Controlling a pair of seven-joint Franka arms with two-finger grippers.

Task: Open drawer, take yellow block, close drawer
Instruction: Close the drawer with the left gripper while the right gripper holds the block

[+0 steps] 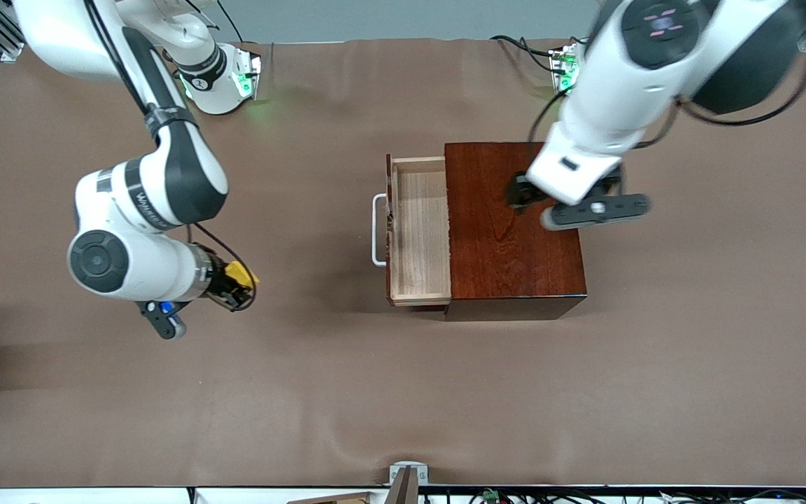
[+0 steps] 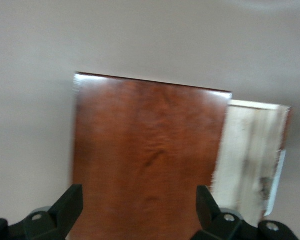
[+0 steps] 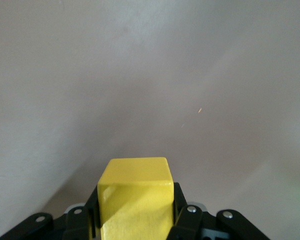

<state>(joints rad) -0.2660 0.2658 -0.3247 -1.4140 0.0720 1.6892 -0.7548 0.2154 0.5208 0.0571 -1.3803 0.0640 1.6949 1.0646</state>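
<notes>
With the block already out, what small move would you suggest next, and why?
Probably bring the left gripper, open over the wooden box, down toward the drawer front to push it shut: the drawer stands open and empty, and the right gripper holds the yellow block.

Box (image 1: pixel 515 231): glossy reddish-brown wood. Drawer (image 1: pixel 420 231): pale, matt, grained wood. Yellow block (image 3: pixel 135 197): smooth. Table cover (image 1: pixel 375 392): matt brown, wrinkled.

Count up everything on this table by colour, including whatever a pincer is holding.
Yellow: 1, the yellow block, held in the right pincer
Reddish-brown: 1, the wooden box
Pale wood: 1, the drawer, pulled open
Total: 3
</notes>
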